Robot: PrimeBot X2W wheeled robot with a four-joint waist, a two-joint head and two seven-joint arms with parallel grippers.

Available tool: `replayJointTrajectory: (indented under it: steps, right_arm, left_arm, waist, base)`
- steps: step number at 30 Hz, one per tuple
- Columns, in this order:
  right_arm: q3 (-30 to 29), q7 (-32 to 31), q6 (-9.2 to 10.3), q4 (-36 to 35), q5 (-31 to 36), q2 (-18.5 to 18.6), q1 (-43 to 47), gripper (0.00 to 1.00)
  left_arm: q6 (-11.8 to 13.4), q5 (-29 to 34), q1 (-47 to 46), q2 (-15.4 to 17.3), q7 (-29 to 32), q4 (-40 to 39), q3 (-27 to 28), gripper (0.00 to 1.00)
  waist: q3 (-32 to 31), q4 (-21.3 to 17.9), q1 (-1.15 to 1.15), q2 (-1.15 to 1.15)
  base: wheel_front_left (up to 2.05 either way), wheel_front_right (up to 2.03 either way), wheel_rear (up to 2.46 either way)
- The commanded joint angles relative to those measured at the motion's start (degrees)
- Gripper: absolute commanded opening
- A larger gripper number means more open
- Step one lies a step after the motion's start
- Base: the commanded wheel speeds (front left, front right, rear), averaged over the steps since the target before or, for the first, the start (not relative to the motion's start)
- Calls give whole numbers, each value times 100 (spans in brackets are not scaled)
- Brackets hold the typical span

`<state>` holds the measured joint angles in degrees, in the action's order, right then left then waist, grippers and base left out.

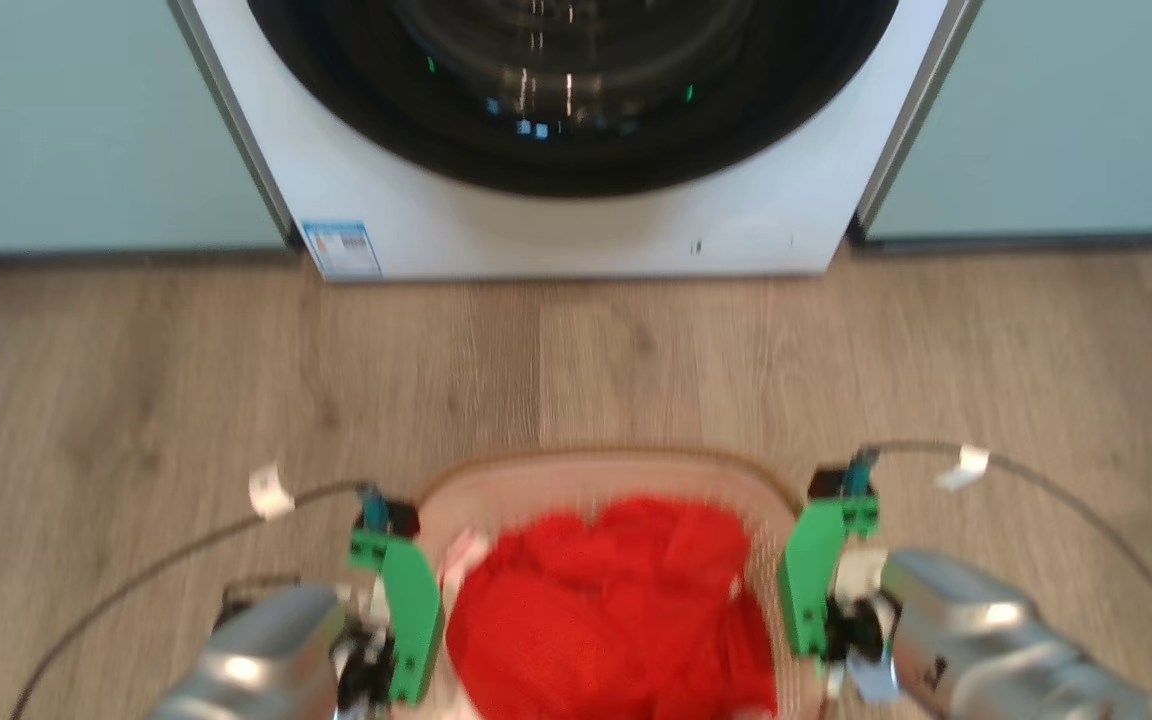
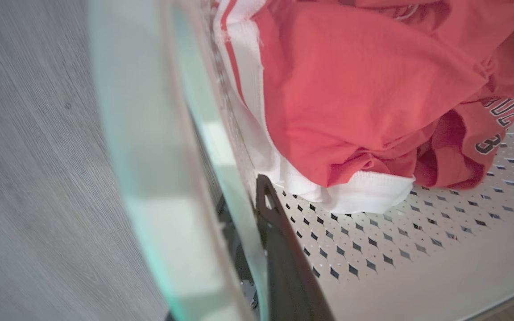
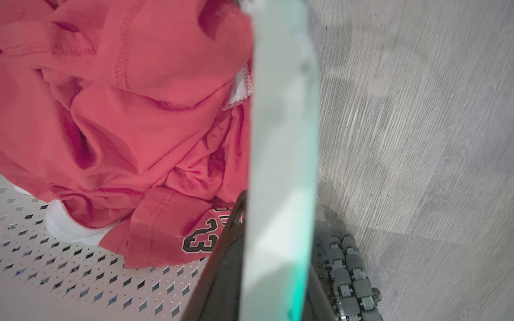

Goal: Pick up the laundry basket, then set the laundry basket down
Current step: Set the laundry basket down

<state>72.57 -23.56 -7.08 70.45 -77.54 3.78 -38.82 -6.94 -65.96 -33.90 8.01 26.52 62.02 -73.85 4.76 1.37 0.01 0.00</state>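
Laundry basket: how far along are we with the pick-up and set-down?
Done: the left claw and right claw each clamp a side wall of the laundry basket, with the red jersey inside. In hand: probably the lift, though the pictures don't show whether the base has left the wood floor. Left: setting it down and letting go.

Bright, even indoor light, head view softly blurred throughout, small glints on the dark washer door (image 1: 566, 100), wrist views sharper on the red cloth (image 2: 350, 89), the laundry basket (image 2: 150, 178) near edge a pale out-of-focus band, soft shadow on the floor (image 3: 417, 133) beside it
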Motion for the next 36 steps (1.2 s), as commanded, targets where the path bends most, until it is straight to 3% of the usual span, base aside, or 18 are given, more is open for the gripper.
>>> replayJointTrajectory:
  steps: [1,6,14,20,36]
  right_arm:
    - [4,284,-41,-40,105,-90,-460,0]
    - [-17,548,-41,-2,145,-82,-654,0]
    - [-55,1605,-41,130,355,-4,-1155,0]
    - [-163,2060,-41,193,350,22,-1464,0]
    - [-296,2896,-41,341,516,88,-2228,0]
  left_arm:
    - [-55,139,-509,-85,-149,-137,49,0]
    - [-55,255,-790,-215,-499,-1,49,0]
    - [-55,451,-1491,-436,-1411,391,63,0]
    - [-55,563,-1919,-492,-1895,565,61,0]
    - [-39,515,-2660,-512,-2481,674,87,0]
  waist:
    - [570,0,-1,0]
    - [1181,16,-1,0]
    - [2423,99,-1,0]
    - [3160,160,-1,0]
    - [4229,229,-1,0]
  base:
    - [0,0,0]
    - [0,0,0]
    - [0,0,0]
    - [0,0,0]
    - [0,0,0]
